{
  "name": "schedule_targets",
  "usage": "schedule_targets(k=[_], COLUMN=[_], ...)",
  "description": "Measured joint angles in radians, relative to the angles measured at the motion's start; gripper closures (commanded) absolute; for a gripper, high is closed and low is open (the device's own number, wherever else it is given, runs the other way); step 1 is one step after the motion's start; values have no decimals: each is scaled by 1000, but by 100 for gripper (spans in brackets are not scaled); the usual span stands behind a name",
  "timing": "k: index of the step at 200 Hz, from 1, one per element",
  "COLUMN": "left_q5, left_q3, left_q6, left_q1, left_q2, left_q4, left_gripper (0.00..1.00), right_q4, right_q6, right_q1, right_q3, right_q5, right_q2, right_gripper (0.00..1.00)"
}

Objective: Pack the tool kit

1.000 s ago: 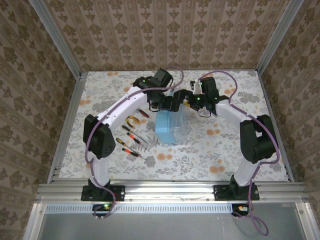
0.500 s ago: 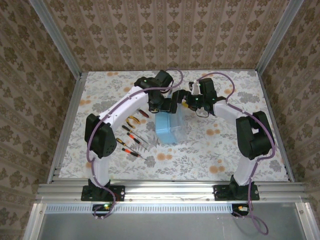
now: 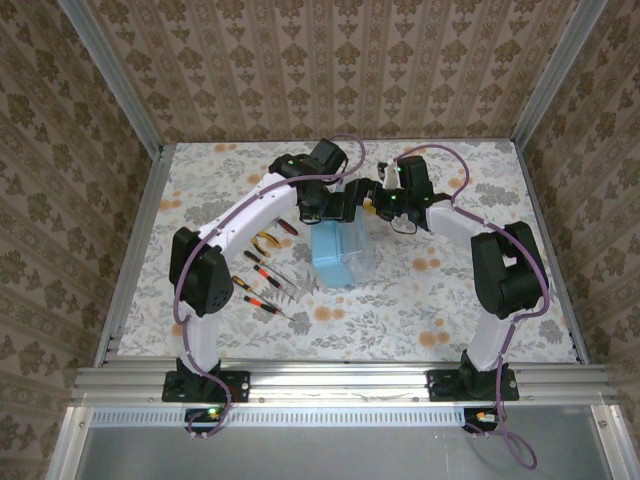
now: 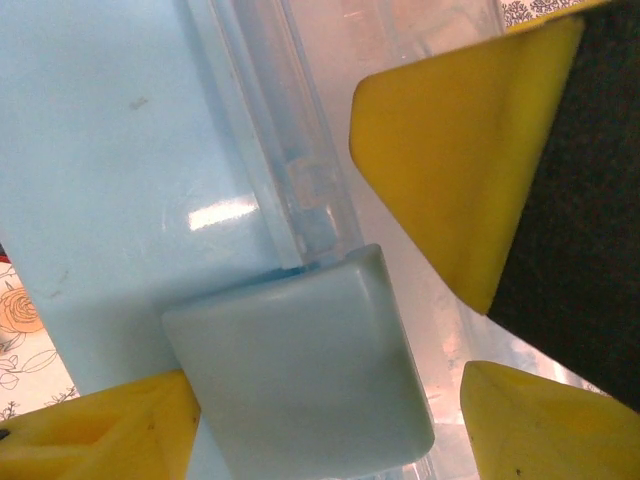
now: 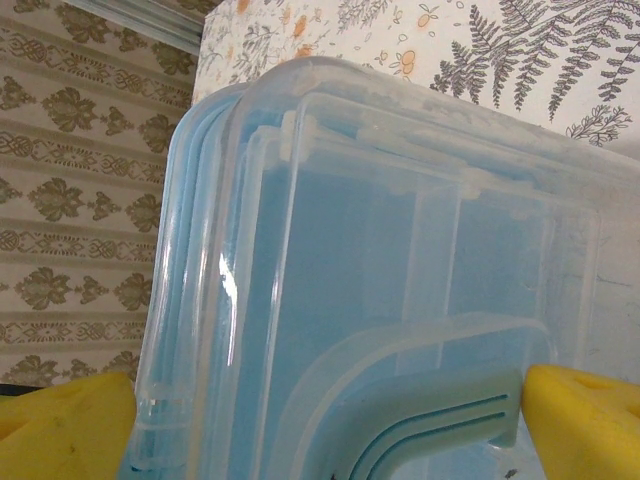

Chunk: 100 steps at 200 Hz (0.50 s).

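The tool kit's light-blue translucent case (image 3: 338, 255) lies mid-table. My left gripper (image 3: 335, 208) and right gripper (image 3: 378, 200) meet over its far end. In the left wrist view the left gripper (image 4: 330, 400) is open around a pale blue latch (image 4: 300, 370): one yellow finger (image 4: 100, 435) touches it, the other stands apart. The right gripper (image 5: 330, 400) is open wide and straddles the case (image 5: 330, 230) near its blue handle (image 5: 440, 410). Pliers (image 3: 265, 242) and red-black screwdrivers (image 3: 262, 285) lie on the cloth left of the case.
The floral tablecloth (image 3: 420, 300) is bare to the right of the case and in front of it. A metal frame (image 3: 130, 250) borders the table, with wallpapered walls behind. The screwdrivers lie clear of the left forearm.
The right arm has pulled its elbow in and its gripper has shifted slightly left over the case's far end. The left gripper's jaws have narrowed a little; the case has stayed put.
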<state>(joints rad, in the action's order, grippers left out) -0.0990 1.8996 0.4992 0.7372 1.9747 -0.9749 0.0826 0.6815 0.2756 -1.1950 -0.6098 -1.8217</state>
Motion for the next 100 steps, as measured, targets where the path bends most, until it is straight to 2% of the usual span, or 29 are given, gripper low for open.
schedule_targets(k=[100], left_q5=[18], left_q3=[-61], left_q6=[51], left_q1=[-6], left_q2=[-33], left_q4=[65], left_gripper=[56], right_q4=[24], right_q6=[8], right_q1=[0], right_q3=[1], right_q5=[3], right_q2=[-8], right_gripper=[2])
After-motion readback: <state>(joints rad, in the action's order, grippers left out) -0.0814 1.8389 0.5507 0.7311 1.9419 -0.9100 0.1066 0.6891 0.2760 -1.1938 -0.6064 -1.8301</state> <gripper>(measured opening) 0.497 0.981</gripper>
